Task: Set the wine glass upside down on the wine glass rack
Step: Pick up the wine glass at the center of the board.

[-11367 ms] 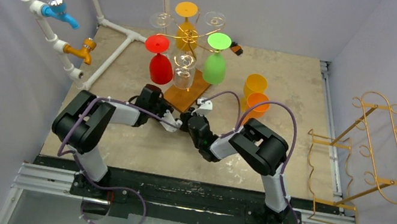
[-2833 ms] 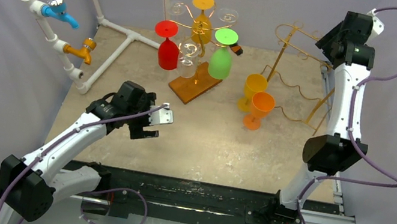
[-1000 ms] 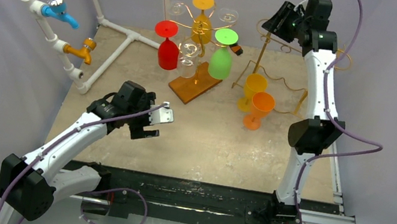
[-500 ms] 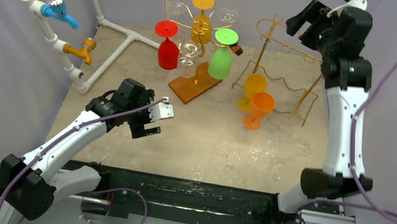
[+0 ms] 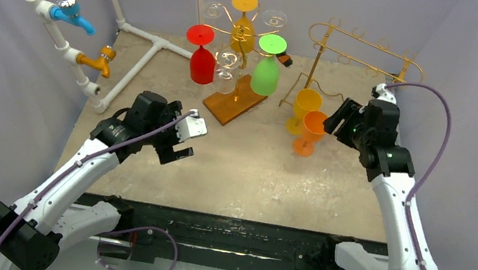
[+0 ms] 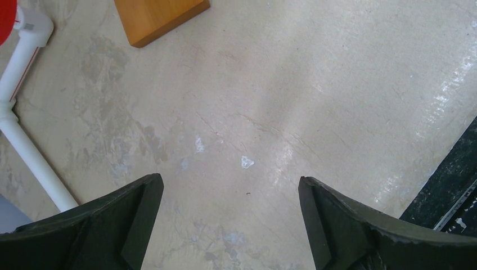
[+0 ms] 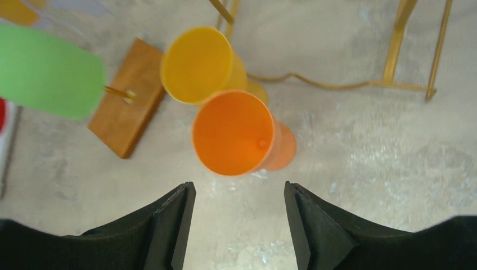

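Beige and mottled, the tabletop (image 5: pixel 251 174) carries a tall gold wire rack (image 5: pixel 362 59) at its back right. Left of that stands a wooden-based rack (image 5: pixel 230 104) already hung with inverted glasses. The right hand (image 7: pixel 239 194) hovers with its fingers apart and nothing between them, just short of the orange wine glass (image 7: pixel 233 132). That glass stands upright on the tabletop just beside a yellow glass (image 7: pixel 197 64). The left hand (image 6: pixel 230 185) hangs spread wide over bare stone. The step in hand looks like the approach to a grasp. Next, the right hand probably has to come down around the orange bowl or stem without knocking the yellow neighbour, then close.
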